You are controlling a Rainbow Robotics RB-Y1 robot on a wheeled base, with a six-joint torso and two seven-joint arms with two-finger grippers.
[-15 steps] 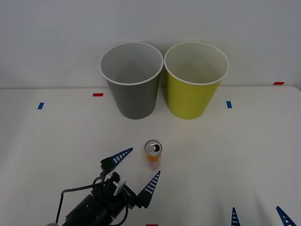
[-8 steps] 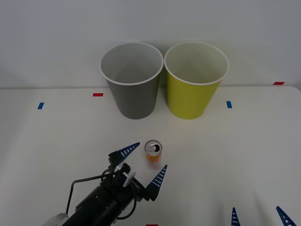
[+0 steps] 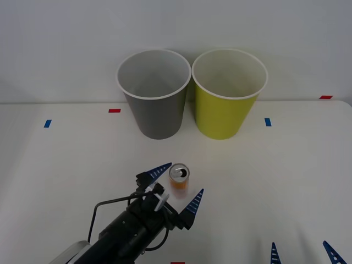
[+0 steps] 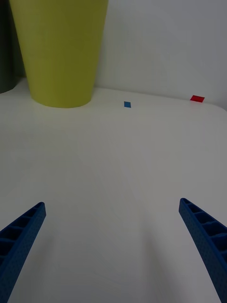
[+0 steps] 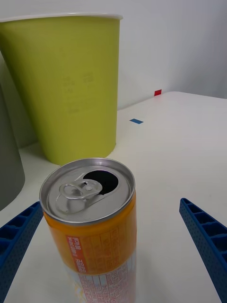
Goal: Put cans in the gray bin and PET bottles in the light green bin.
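While the right end effector point(image 3: 300, 252) sits low at the near right edge of the white surface point(image 3: 286, 181) with its blue fingers spread and nothing between them, the left end effector point(image 3: 177, 187) is farther in, near the middle. Its two ribbed fingers are released and stand on either side of the orange can point(image 3: 179, 180), one tip just beside the can's silver top, the other a little apart on the near right; neither clearly touches it. The can stands upright on the surface, its pull-tab opening visible in the left wrist view point(image 5: 92, 222). Well beyond it, against the back wall, the gray bin point(image 3: 154, 96) and the light green bin point(image 3: 226, 96) stand side by side, gray on the left, their white rims almost touching.
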